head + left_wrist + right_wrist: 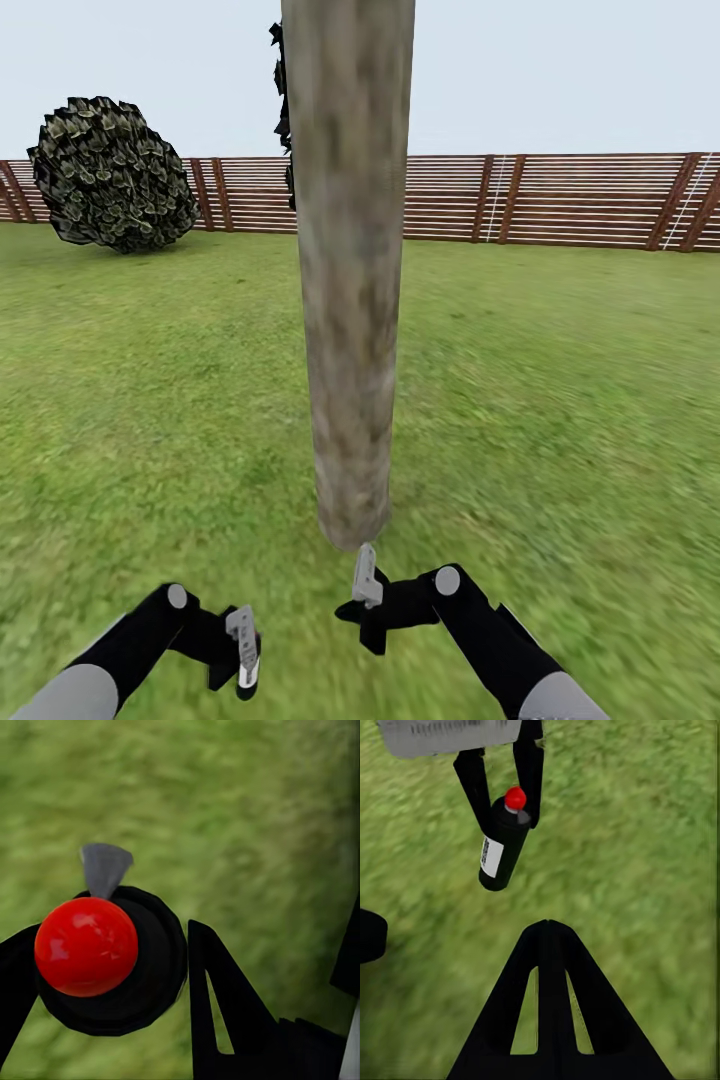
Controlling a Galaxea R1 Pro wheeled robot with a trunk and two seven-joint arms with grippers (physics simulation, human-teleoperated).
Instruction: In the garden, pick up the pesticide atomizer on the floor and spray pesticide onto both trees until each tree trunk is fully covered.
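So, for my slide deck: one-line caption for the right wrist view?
Left gripper holds the black, red-capped atomizer above the lawn.

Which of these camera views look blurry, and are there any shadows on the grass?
Head view: the tree trunk and fence look soft, the lawn smeared near the arms; even light, only faint shadows on the grass. Left wrist view: grass heavily blurred, the atomizer and its red cap sharper. Right wrist view: grass streaky, the atomizer fairly crisp.
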